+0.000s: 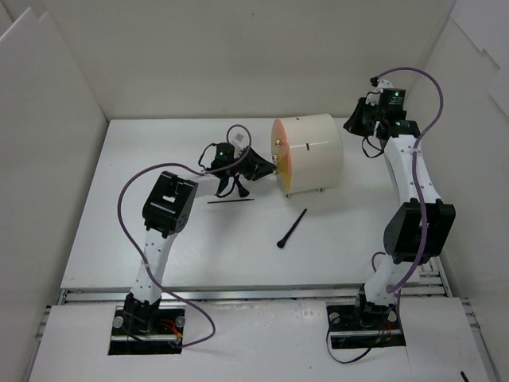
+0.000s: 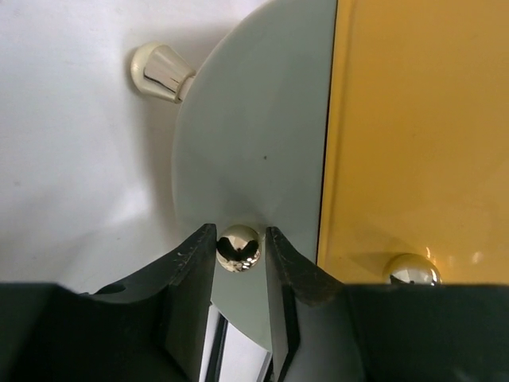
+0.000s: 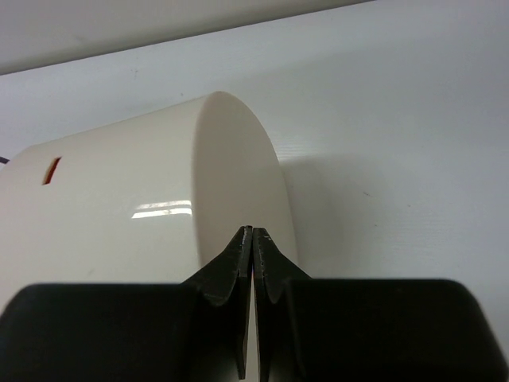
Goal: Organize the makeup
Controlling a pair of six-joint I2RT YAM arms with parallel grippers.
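A black brush (image 1: 292,229) lies on the table in front of the cylinder, and a thin black brush (image 1: 231,200) lies under my left arm. The other makeup is out of view. My left gripper (image 1: 266,165) is at the front face of the cream cylinder (image 1: 314,151). In the left wrist view its jaws (image 2: 240,239) are part open at a gold knob (image 2: 238,247) of a pale drawer front (image 2: 262,119). My right gripper (image 1: 354,121) is shut and empty, its tips (image 3: 253,231) near the cylinder's back end (image 3: 238,175).
An orange drawer front (image 2: 421,119) with a second gold knob (image 2: 411,269) is beside the first knob. A cream peg foot (image 2: 159,72) sticks out from the cylinder. White walls enclose the table (image 1: 159,159) on three sides.
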